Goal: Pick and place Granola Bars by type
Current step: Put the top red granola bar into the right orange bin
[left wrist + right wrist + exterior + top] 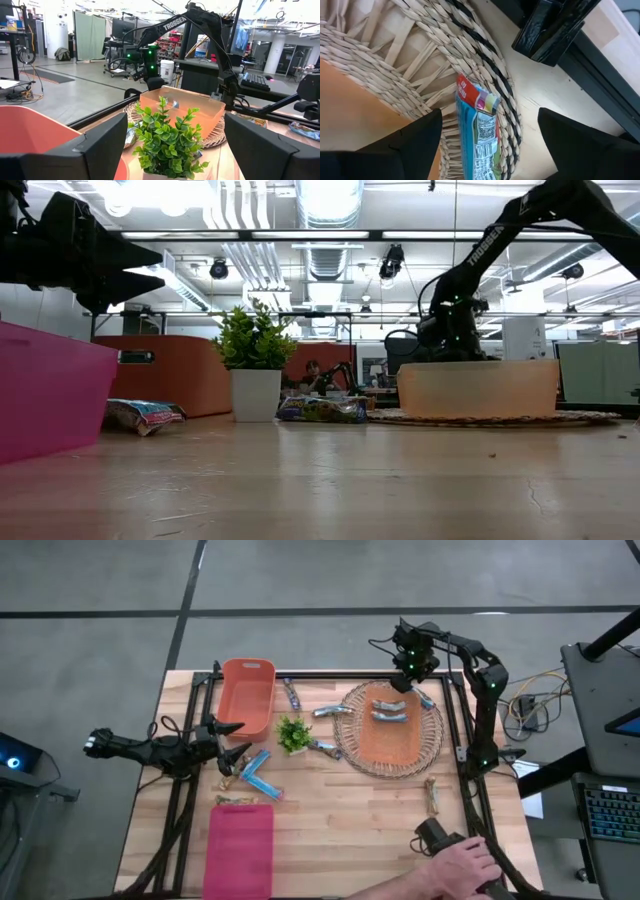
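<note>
At worktop's near edge a person's hand (465, 865) rests | left gripper (232, 740) hovers wide open, empty, beside blue granola bars (256, 774), idle | right gripper (412, 680) spread over a blue bar (479, 135) on the wicker tray (436, 730) rim | far: open workshop.

Grey concrete floor (300, 575) around the table; exposed ceiling ducts (330, 210), bright overhead lights
</note>
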Robot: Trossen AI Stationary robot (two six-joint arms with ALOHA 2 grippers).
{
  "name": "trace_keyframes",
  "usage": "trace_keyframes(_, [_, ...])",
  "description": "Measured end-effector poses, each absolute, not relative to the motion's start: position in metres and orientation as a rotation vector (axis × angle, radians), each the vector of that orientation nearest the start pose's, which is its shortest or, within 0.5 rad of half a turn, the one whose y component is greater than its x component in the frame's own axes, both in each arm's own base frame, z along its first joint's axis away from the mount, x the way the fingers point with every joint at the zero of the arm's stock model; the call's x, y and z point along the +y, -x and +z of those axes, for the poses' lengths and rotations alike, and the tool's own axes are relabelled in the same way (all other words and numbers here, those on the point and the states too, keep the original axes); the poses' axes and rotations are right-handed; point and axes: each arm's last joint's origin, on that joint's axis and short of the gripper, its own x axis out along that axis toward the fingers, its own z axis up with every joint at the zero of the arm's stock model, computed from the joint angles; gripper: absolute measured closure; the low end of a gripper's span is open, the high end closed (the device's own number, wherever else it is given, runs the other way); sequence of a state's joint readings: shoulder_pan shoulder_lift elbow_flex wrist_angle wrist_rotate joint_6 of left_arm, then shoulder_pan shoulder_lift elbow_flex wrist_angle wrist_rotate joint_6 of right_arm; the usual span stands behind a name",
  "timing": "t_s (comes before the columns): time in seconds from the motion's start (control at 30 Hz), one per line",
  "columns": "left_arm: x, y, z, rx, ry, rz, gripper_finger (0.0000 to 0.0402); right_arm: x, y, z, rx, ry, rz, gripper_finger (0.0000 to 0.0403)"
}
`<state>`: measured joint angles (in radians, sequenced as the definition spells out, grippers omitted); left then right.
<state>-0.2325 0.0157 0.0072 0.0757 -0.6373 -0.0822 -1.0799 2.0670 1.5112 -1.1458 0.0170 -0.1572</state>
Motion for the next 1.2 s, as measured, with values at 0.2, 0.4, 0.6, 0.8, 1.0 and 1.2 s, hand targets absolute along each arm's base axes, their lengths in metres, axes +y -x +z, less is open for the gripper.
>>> trace_keyframes(0.2, [-0.004, -0.094, 0.172, -0.078, 0.11, 0.402, 0.009, -0.329, -0.175, 0.161, 1.566, -0.78, -0.678, 0.0182])
trace_keyframes(0.4, [-0.005, -0.094, 0.172, -0.078, 0.109, 0.402, 0.009, -0.33, -0.174, 0.161, 1.564, -0.783, -0.679, 0.028])
trace_keyframes(0.6, [-0.005, -0.094, 0.172, -0.078, 0.11, 0.402, 0.009, -0.331, -0.173, 0.162, 1.562, -0.786, -0.683, 0.0359])
trace_keyframes(0.8, [-0.004, -0.094, 0.172, -0.078, 0.11, 0.402, 0.009, -0.331, -0.172, 0.162, 1.57, -0.769, -0.681, 0.0387])
trace_keyframes(1.0, [-0.004, -0.094, 0.172, -0.078, 0.109, 0.402, 0.009, -0.33, -0.169, 0.173, 1.581, -0.762, -0.696, 0.0389])
trace_keyframes(1.2, [-0.005, -0.094, 0.172, -0.078, 0.11, 0.402, 0.009, -0.331, -0.168, 0.197, 1.574, -0.751, -0.728, 0.039])
